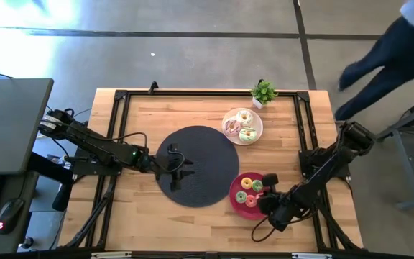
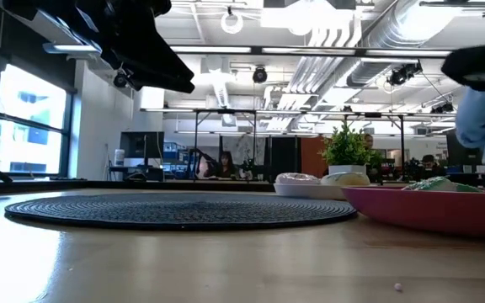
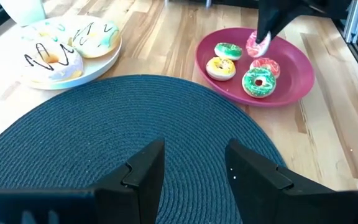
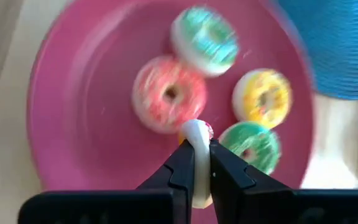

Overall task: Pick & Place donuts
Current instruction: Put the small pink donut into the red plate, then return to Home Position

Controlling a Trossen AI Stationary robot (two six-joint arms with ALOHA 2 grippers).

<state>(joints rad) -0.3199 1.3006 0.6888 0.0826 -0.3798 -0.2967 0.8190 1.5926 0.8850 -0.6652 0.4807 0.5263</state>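
The right end effector [image 4: 194, 163] hangs over the red plate [image 4: 73, 93] with its fingers pinched on a small pink-and-white donut [image 4: 196, 140], held on edge so only its rim shows between the pads. Only the right wrist view shows this grip closely; from above, the right end effector [image 1: 268, 193] reaches over the plate's right side. The left wrist view shows the same pinched donut [image 3: 258, 45] lifted above the red plate [image 3: 303, 68], standing nearly upright under dark fingers.

Four small donuts lie flat on the red plate, holes facing up: a pink one [image 4: 169, 94], a teal-green one [image 4: 205, 38], a yellow one [image 4: 263, 96] and a green one [image 4: 253, 146]. On the white plate [image 3: 98, 65], three larger donuts lie flat; the left wrist view shows a white one with dark drizzle [image 3: 50, 57] and a pale green one [image 3: 95, 36], detail that the high view blurs.

The left end effector [image 3: 188, 168] hovers over the round dark mat [image 3: 104, 137] with its fingers spread and nothing between them. The low view shows the mat, plate rims, donut tops and a potted plant [image 2: 345, 150] across the surface [image 2: 183, 261].

No writing or labels are readable.
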